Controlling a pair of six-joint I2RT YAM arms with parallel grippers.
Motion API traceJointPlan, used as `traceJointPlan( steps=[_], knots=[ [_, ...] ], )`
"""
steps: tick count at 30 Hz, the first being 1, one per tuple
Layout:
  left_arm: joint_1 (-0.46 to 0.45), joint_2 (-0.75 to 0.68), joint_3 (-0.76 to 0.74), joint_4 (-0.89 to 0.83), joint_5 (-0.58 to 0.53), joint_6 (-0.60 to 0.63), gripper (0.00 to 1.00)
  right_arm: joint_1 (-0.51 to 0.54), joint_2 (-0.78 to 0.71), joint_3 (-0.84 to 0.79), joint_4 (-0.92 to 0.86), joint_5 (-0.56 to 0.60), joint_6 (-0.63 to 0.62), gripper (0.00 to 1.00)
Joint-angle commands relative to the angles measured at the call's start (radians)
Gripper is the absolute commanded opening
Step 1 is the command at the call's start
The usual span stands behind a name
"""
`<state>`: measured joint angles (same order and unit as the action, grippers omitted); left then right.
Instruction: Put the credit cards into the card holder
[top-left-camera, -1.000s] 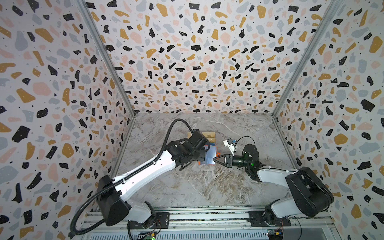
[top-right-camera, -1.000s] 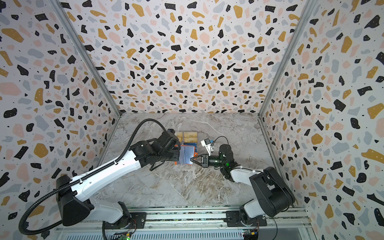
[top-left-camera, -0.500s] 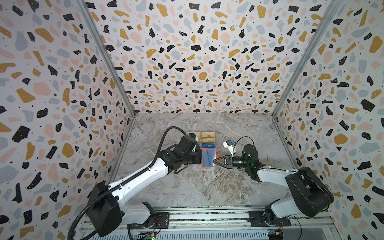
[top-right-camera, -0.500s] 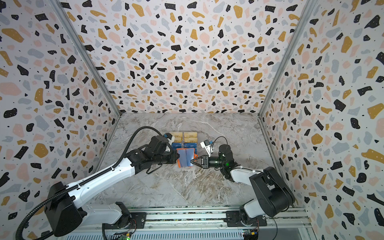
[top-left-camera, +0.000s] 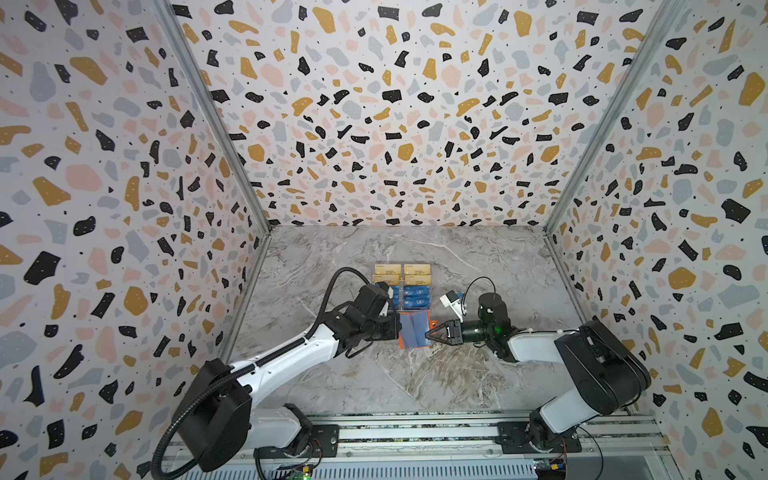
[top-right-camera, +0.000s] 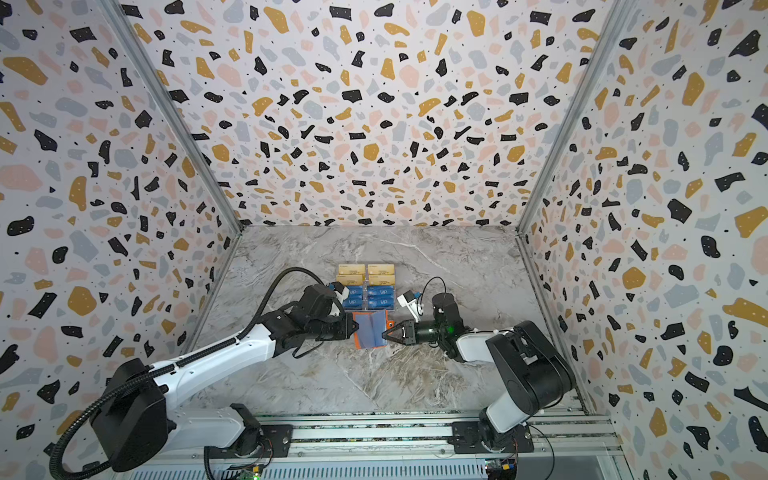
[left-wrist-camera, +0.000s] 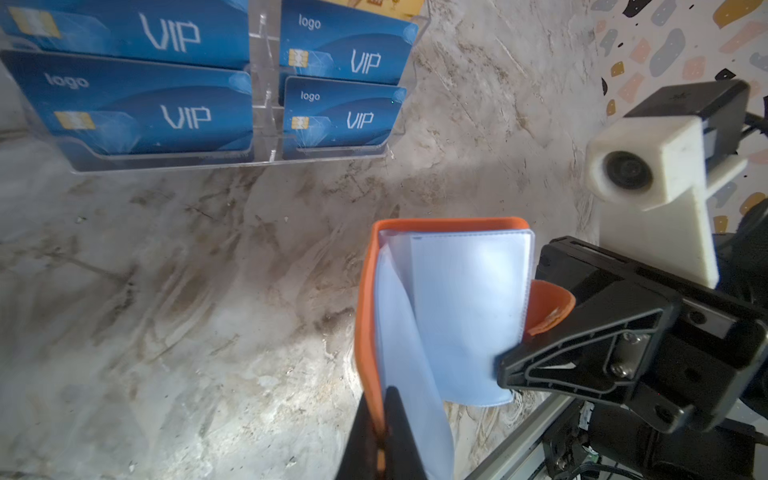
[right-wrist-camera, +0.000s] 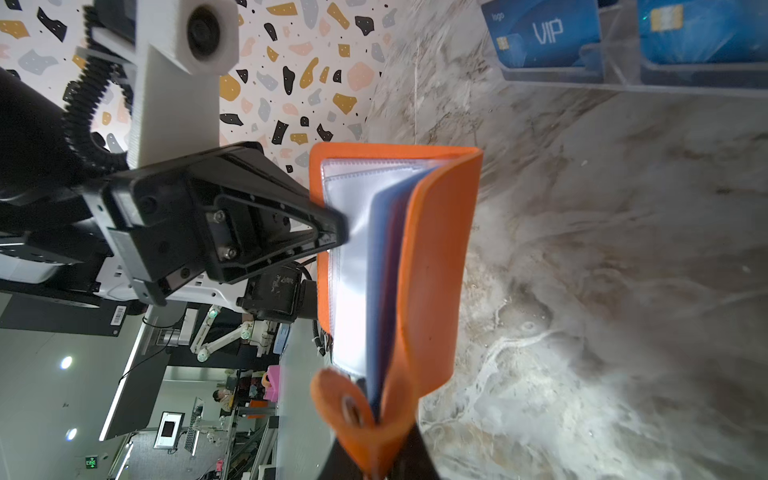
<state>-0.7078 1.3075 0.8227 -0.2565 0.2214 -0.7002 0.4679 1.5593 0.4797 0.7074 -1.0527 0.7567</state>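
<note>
Few, if any, of the stiff blue and gold plastic cards (top-left-camera: 417, 297) look sleeved yet; most sit in a clear acrylic rack (left-wrist-camera: 232, 160). The left gripper (top-left-camera: 397, 332) is clamped on the left cover of the soft orange leather-like card holder (top-left-camera: 411, 328), which is open over the marbled bench (top-left-camera: 374, 382), glossy clear sleeves fanned. The right gripper (top-left-camera: 427, 333) straddles its right edge; I cannot tell if it grips.

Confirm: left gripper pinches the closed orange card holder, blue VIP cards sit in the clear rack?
Not closed: the card holder is open, sleeves fanned out, per the right wrist view. The left gripper does pinch it, and the blue VIP cards sit in the clear rack.
</note>
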Motion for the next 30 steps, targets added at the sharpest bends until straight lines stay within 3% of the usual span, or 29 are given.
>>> traceJointPlan(
  steps=[1,9,13,16,20,24,30],
  knots=[
    [0.004,-0.001,-0.031,0.073,0.065,-0.029,0.00,-0.009,-0.043,0.000,-0.082,0.010,-0.091,0.17],
    [0.005,0.054,-0.093,0.146,0.102,-0.077,0.00,-0.012,-0.043,-0.034,-0.186,0.073,-0.159,0.20],
    [0.005,0.073,-0.095,0.143,0.105,-0.077,0.00,-0.013,-0.062,-0.050,-0.240,0.098,-0.193,0.40],
    [0.008,0.088,-0.095,0.148,0.121,-0.082,0.00,-0.025,-0.124,-0.063,-0.322,0.135,-0.234,0.45],
    [0.014,0.101,-0.105,0.176,0.146,-0.092,0.00,-0.061,-0.269,-0.070,-0.425,0.203,-0.263,0.45],
    [0.026,0.125,-0.118,0.212,0.191,-0.082,0.00,-0.036,-0.361,-0.038,-0.452,0.261,-0.249,0.35],
    [0.053,0.163,-0.119,0.212,0.239,-0.042,0.00,0.053,-0.259,-0.002,-0.353,0.286,-0.225,0.22]
  ],
)
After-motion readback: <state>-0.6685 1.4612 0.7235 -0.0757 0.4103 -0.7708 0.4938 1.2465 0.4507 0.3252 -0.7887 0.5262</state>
